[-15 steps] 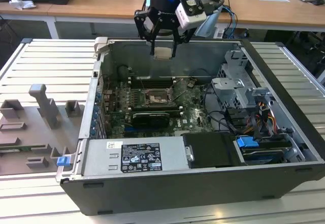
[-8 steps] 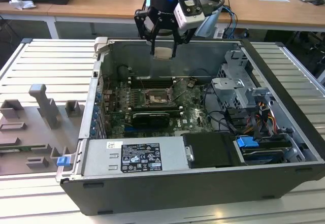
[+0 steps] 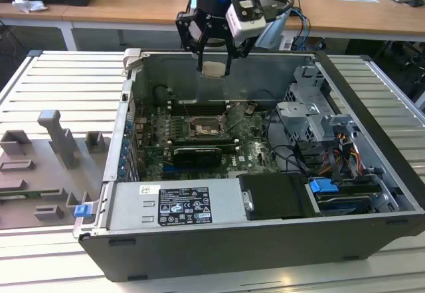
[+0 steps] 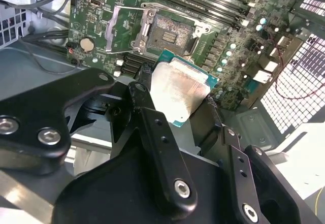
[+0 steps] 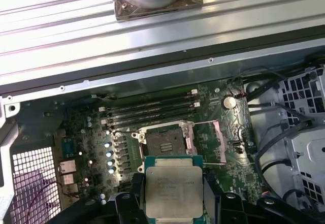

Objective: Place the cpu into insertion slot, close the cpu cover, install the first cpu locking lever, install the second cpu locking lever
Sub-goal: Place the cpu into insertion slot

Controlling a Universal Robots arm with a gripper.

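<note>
My gripper (image 3: 214, 68) hangs above the open computer case, shut on the cpu (image 3: 214, 68), a flat pale silvery square chip. In both wrist views the cpu (image 4: 175, 93) (image 5: 172, 188) sits clamped between the black fingers (image 4: 144, 107), well above the board. The insertion slot (image 3: 204, 131) (image 4: 170, 32) (image 5: 163, 141) lies uncovered on the green board, its dark centre showing. The cpu cover (image 4: 120, 28) (image 5: 219, 137) is swung open beside the slot, and a thin locking lever (image 3: 232, 129) stands raised.
Long black memory slots (image 5: 152, 109) run next to the socket. A black card (image 3: 197, 153), cables (image 3: 299, 153), a drive cage (image 3: 312, 107) and a power supply (image 3: 179, 203) crowd the case. Grey fixture blocks (image 3: 60, 140) stand on the table at the exterior view's left.
</note>
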